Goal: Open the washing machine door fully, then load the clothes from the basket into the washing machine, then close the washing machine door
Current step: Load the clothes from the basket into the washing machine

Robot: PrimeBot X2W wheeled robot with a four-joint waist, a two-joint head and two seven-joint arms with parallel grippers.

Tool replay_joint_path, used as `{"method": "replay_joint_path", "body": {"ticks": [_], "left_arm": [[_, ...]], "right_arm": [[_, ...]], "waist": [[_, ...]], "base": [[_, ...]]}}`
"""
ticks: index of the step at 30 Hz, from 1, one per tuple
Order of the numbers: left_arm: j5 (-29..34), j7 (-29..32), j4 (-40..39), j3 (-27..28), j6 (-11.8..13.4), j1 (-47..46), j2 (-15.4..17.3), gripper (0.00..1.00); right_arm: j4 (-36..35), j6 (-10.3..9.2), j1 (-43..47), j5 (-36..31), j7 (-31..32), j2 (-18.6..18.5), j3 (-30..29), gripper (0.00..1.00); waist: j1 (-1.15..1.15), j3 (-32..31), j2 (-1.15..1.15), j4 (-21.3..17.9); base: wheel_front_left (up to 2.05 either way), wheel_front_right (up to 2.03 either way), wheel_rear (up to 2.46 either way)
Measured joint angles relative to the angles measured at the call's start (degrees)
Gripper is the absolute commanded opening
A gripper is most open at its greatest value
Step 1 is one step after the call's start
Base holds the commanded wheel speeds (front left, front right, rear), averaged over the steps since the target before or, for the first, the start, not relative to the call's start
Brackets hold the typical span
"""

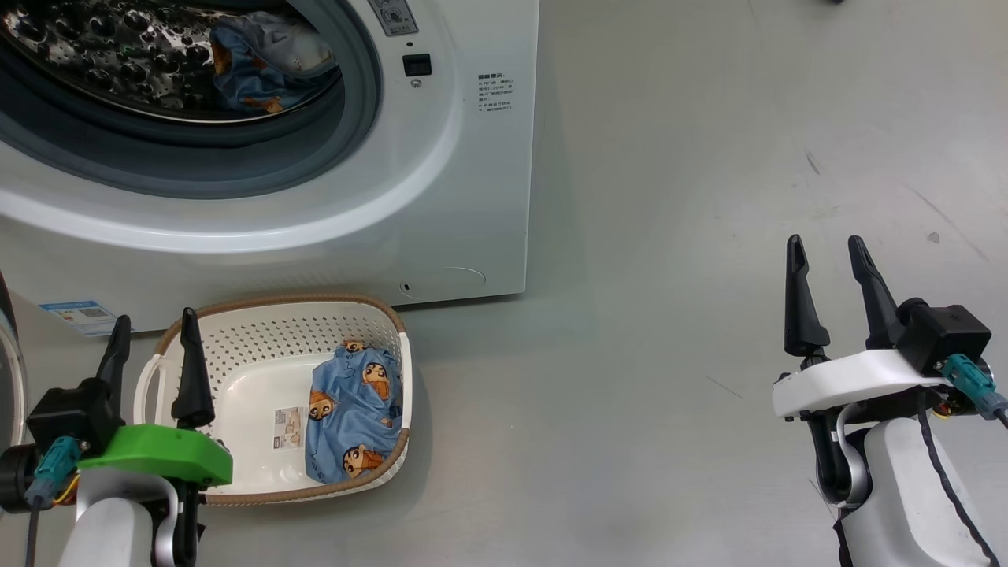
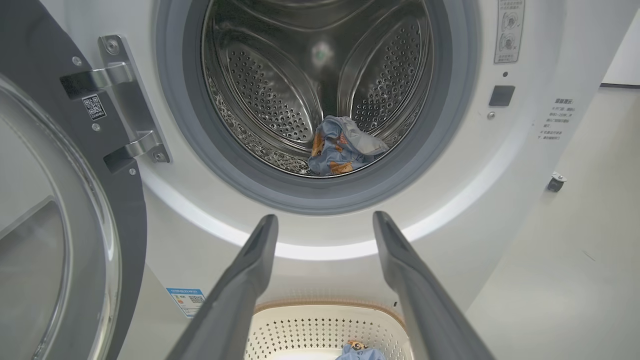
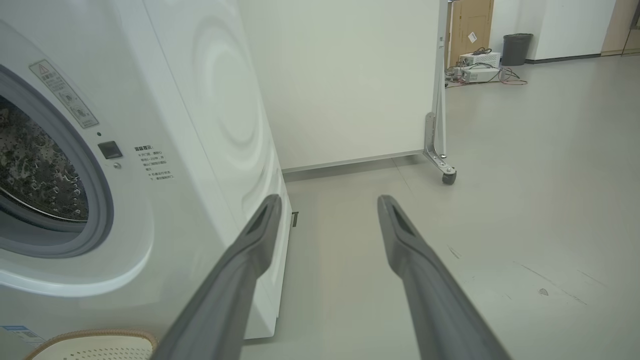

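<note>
Washing machine door (image 2: 60, 225) stood open. 1 cartoon-print garment (image 2: 342, 147) lay in the drum (image 2: 265, 90); another garment (image 1: 354, 409), apparently the last, in the basket (image 1: 268, 339). Left gripper (image 1: 155, 316) and right gripper (image 1: 827, 242) gaped wide, empty. Closing outstanding.

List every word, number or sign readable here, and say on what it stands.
None can be read for certain.
Printed lines on the washing machine front: too small.
Warning label, upper front: blurred.
Blue sticker low on the front: QR code, text blurred.
QR label on the washing machine door: too small.
Label in the basket: blurred.
</note>
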Motion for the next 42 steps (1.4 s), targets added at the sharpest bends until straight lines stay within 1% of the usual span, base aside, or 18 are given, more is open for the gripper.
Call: {"method": "replay_joint_path", "body": {"ticks": [7,25,31,37,42], "left_arm": [[0.4,0.0,-1.4,0.2,0.0,1.1,-1.1,1.00],[2.0,0.0,-3.3,1.4,-0.1,1.6,-1.9,1.00],[2.0,0.0,-3.3,1.6,-0.5,2.1,-2.3,1.00],[2.4,0.0,-3.3,1.5,-0.7,2.1,-2.9,1.00],[1.5,0.0,-1.3,1.3,-1.1,2.1,-3.4,1.00]], "right_arm": [[-0.2,0.38,0.0,-0.2,0.0,0.0,0.0,1.00],[-0.6,0.40,0.0,-0.3,0.0,0.0,-0.2,1.00],[-0.7,0.40,0.0,-0.3,0.0,0.0,-0.3,1.00],[-1.0,0.40,0.0,-0.3,0.0,0.0,-0.5,1.00],[-1.2,0.40,0.2,-0.3,0.0,0.0,-0.7,1.00]], "waist": [[0.00,0.0,0.00,0.0],[0.00,1.0,0.00,0.5],[0.00,1.6,0.00,0.6],[0.00,3.0,0.00,0.7],[0.00,5.3,0.00,1.0]], "base": [[0.00,0.00,0.00],[0.00,0.00,0.00],[0.00,0.00,0.00],[0.00,0.00,0.00],[0.00,0.00,0.00]]}}
